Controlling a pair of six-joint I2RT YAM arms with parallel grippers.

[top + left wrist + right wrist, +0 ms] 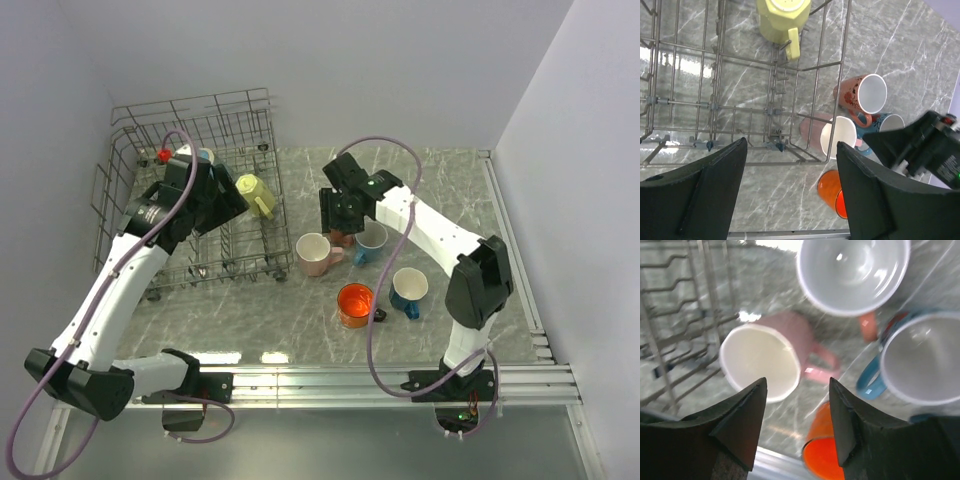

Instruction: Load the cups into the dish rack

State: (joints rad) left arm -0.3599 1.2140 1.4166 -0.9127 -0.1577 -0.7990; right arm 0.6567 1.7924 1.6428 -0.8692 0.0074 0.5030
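The grey wire dish rack [130, 160] stands at the back left, with a pale yellow mug [255, 193] inside near its right wall, also in the left wrist view [782, 17]. My left gripper [228, 205] hangs open and empty over the rack [792, 190]. To the right of the rack stand a pale pink mug [315, 253], a salmon mug [343, 239], a light blue mug [372, 240], an orange mug [355, 303] and a dark blue mug [409, 289]. My right gripper [338, 218] is open and empty above the salmon mug [852, 272] and the pink mug [762, 362].
The rack's tall right wall [837, 75] stands between its floor and the loose mugs. A pale blue thing [205, 155] in the rack is partly hidden behind the left arm. A metal rail [380, 380] runs along the near table edge. Walls close the back and sides.
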